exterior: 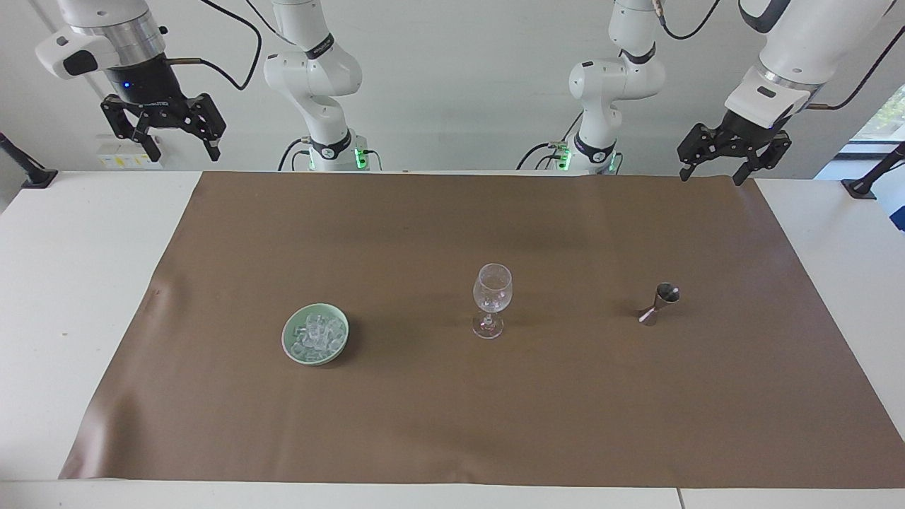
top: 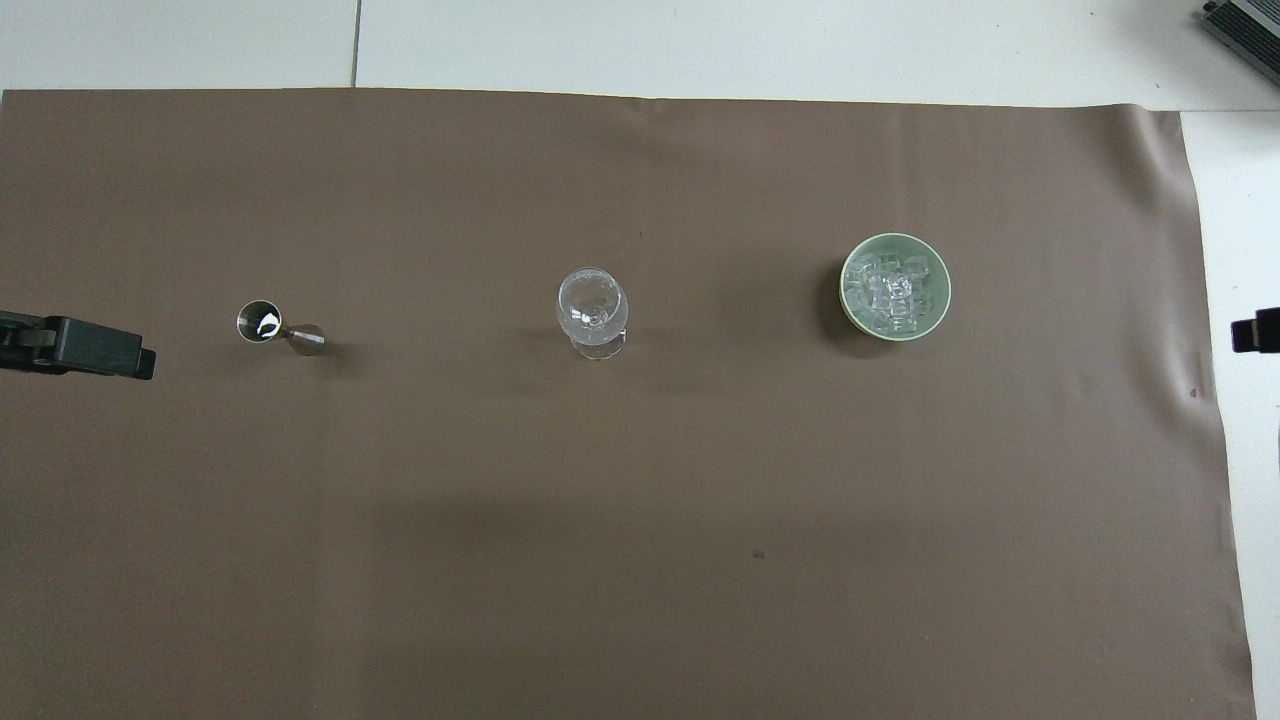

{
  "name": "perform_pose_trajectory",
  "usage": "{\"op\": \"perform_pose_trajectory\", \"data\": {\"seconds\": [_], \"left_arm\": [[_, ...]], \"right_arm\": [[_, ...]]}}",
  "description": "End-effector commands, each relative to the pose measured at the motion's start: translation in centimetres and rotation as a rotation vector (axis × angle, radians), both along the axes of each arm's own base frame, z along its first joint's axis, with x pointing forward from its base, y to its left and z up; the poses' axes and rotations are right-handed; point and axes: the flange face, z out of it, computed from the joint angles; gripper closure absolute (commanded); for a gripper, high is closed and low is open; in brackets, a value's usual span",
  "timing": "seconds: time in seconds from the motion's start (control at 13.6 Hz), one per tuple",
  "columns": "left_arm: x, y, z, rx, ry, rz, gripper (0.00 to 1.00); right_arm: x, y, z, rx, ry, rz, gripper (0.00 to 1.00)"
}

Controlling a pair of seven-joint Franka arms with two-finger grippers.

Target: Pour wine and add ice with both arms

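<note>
Here ice (exterior: 316,334) lies well apart from right hand (exterior: 164,134).

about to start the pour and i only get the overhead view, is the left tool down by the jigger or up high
observer: Up high. The left tool hangs open and empty well above the brown mat, touching nothing.
operator: and the right tool, i just see a tip
observer: The right tool is raised too, open and empty, over the bare white table beside the mat.
operator: glass standing ok
observer: Yes. From the side the wine glass stands upright on its stem, and its cup shows no wine.
</note>
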Motion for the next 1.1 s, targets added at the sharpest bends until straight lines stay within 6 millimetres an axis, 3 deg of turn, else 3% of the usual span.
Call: {"op": "perform_pose_trajectory", "data": {"seconds": [0.0, 0.29, 0.52, 0.74, 1.03], "left_arm": [[-1.1, 0.3, 0.5, -0.009, 0.026, 0.013, 0.0], [-2.0, 0.4, 0.1, -0.006, 0.037, 0.053, 0.0], [-4.1, 0.5, -0.9, 0.005, 0.071, 0.17, 0.0], [-4.3, 0.7, -1.3, -0.002, 0.097, 0.291, 0.0], [-3.9, 3.9, -3.7, -0.093, 0.182, 0.392, 0.0]], "right_arm": [[-0.4, 0.0, 0.0, 0.019, 0.004, 0.014, 0.0], [-0.4, 0.0, 0.0, 0.019, 0.004, 0.014, 0.0], [-0.4, 0.0, 0.0, 0.019, 0.004, 0.014, 0.0], [-0.4, 0.0, 0.0, 0.019, 0.004, 0.014, 0.0], [-0.4, 0.0, 0.0, 0.019, 0.004, 0.014, 0.0]]}}
